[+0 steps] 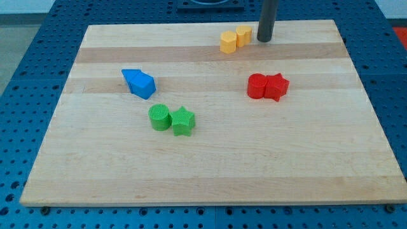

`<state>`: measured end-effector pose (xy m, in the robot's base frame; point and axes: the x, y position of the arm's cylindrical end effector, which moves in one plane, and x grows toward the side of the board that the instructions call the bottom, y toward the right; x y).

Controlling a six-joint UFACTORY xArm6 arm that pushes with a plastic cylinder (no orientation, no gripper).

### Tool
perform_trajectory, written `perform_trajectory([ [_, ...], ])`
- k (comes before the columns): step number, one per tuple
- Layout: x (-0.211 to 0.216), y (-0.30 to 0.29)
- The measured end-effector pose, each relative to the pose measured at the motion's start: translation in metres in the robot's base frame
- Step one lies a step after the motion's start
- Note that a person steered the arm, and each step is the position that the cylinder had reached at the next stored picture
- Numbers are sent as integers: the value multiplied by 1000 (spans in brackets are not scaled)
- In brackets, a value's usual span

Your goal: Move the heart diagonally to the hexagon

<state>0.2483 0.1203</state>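
Note:
A yellow heart (243, 34) lies near the board's top edge, touching a yellow hexagon (228, 42) on its left and slightly below. My tip (264, 40) stands on the board just right of the heart, a small gap away. The dark rod rises from it out of the view's top.
The wooden board (210, 172) also carries two touching blue blocks, a triangle-like one and a cube (139, 83), at the left. A green cylinder (159, 117) touches a green star (183, 121) below the middle. A red cylinder (257, 86) touches a red star (277, 87) at the right.

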Motion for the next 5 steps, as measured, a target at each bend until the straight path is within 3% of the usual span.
perform_trajectory([
  [3,0,-93],
  [5,-17,-54],
])
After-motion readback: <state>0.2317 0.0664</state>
